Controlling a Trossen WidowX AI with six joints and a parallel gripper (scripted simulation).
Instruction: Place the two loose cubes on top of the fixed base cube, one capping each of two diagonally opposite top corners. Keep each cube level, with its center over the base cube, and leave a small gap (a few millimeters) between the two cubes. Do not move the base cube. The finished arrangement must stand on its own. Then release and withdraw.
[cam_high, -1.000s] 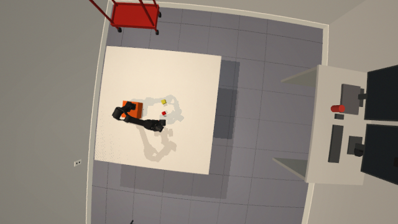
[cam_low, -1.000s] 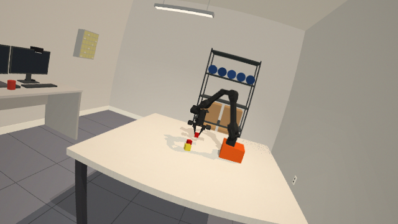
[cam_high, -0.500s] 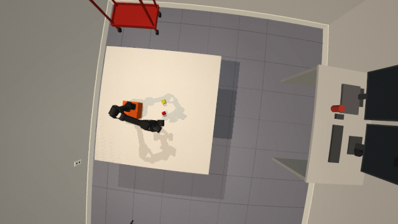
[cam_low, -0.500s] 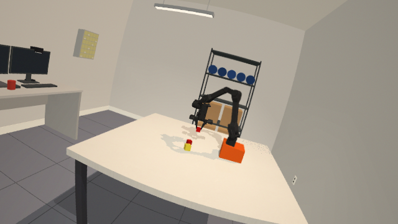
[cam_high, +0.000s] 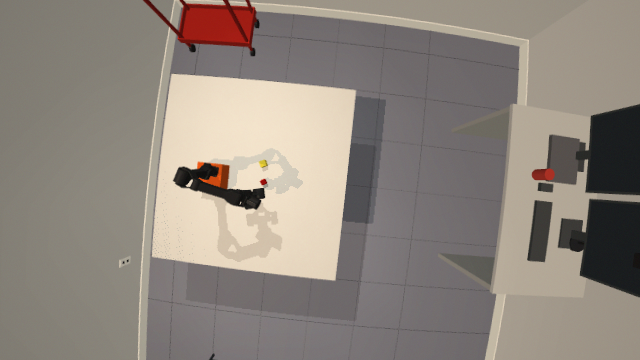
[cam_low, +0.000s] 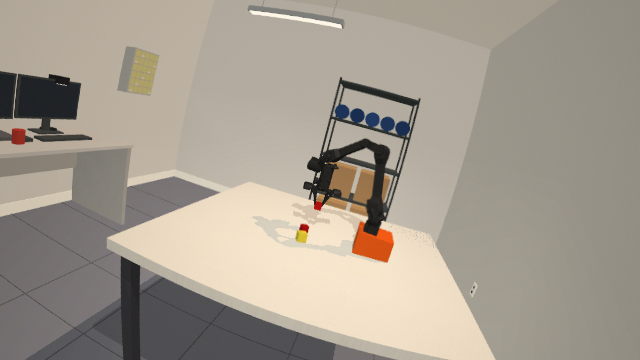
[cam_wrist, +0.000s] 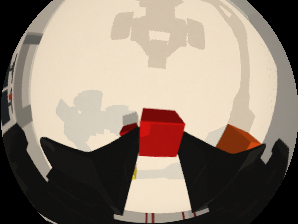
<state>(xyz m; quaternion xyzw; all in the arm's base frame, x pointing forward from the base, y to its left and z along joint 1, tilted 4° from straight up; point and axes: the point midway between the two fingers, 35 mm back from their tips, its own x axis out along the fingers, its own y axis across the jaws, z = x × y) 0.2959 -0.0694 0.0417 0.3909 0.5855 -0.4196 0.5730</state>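
Observation:
My gripper (cam_high: 259, 192) (cam_low: 318, 202) (cam_wrist: 158, 132) is shut on a red cube (cam_low: 318, 206) (cam_wrist: 160, 127) and holds it level, a little above the table. In the top view the gripper hides this cube. The yellow base cube (cam_high: 263, 163) (cam_low: 301, 237) stands on the table with a bare top; in the wrist view only a sliver of it (cam_wrist: 135, 173) shows beside the left finger. The second red cube (cam_high: 263, 182) (cam_low: 304, 228) (cam_wrist: 128, 130) lies on the table between the yellow cube and my gripper, apart from both.
The arm stands on an orange block (cam_high: 223, 175) (cam_low: 372, 245) (cam_wrist: 238, 140) on the white table (cam_high: 250, 110) (cam_low: 225, 270) (cam_wrist: 75, 60). A black rack (cam_low: 372, 130) stands behind the arm and a desk (cam_low: 65, 150) with monitors stands far off.

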